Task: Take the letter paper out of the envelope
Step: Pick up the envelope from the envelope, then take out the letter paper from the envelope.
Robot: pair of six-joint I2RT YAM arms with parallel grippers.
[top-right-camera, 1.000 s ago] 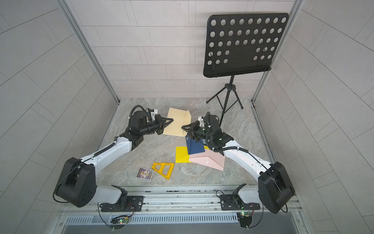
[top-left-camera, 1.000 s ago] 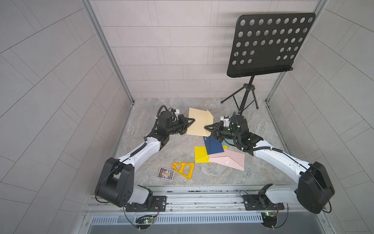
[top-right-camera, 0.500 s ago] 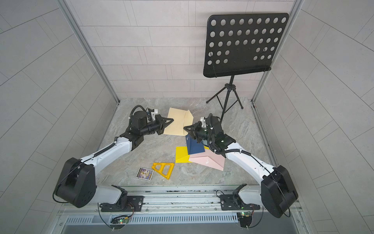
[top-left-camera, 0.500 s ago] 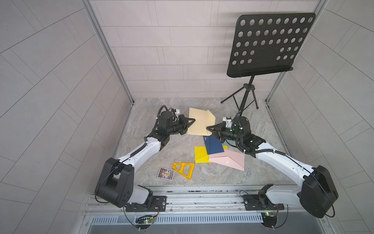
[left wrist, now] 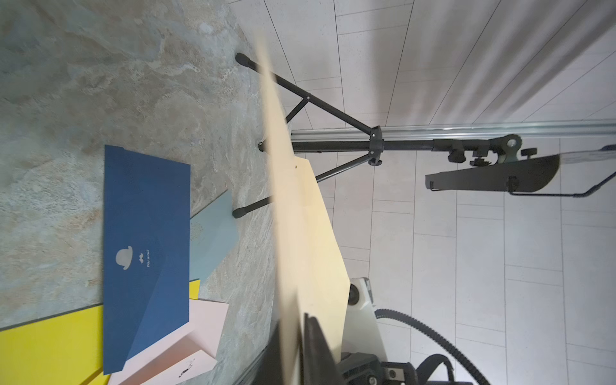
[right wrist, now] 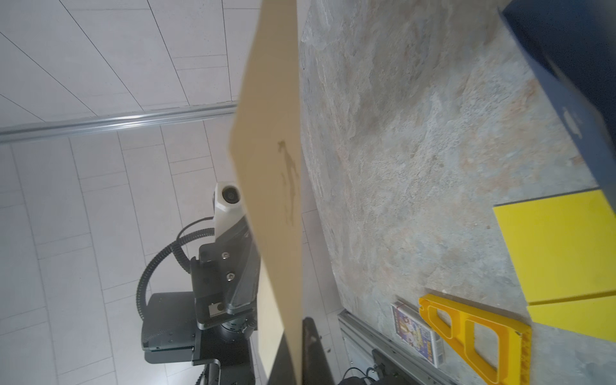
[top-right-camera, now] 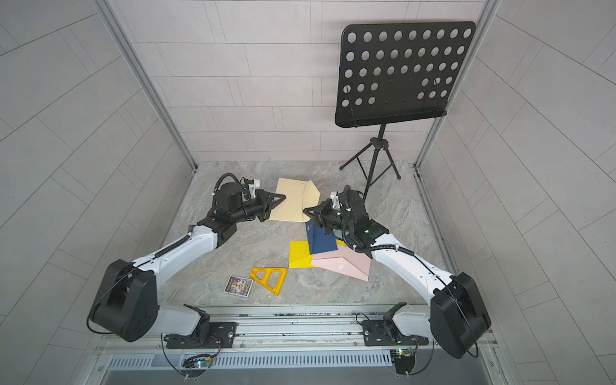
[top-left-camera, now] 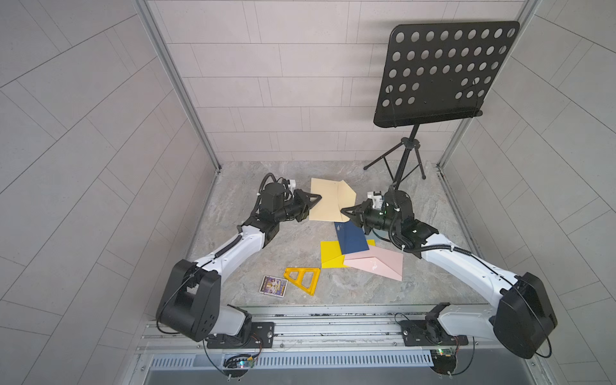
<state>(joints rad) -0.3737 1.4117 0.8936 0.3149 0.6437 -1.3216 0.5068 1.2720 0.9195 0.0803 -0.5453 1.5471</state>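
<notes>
Envelope: cream, with its flap (top-left-camera: 346, 193) open. In both top views (top-left-camera: 328, 200) (top-right-camera: 293, 203) we see it toward the back of the counter (top-left-camera: 353, 290), between the two tools. It appears lifted off the surface.
Left tool: its tips (top-left-camera: 318, 198) (top-right-camera: 283, 197) reach over the envelope's edge on the left arm's side. In the left wrist view the envelope (left wrist: 313, 233) runs edge-on beside a dark finger (left wrist: 315, 353). The jaws pinch it.
Right tool: closed (top-left-camera: 343, 211) (top-right-camera: 305, 210) on the envelope's near corner, on the flap side. In the right wrist view the envelope (right wrist: 270, 150) passes edge-on right against a finger (right wrist: 313, 353).
Letter: we cannot make it out apart from the envelope.
Under the right tool: a blue card (top-left-camera: 351, 238), a yellow sheet (top-left-camera: 330, 256) and a pink sheet (top-left-camera: 376, 263) overlap on the counter, with the blue card on top.
Front: a yellow triangle (top-left-camera: 301, 278) lies just beside a small box (top-left-camera: 274, 285).
Back right: a black music stand (top-left-camera: 443, 73).
</notes>
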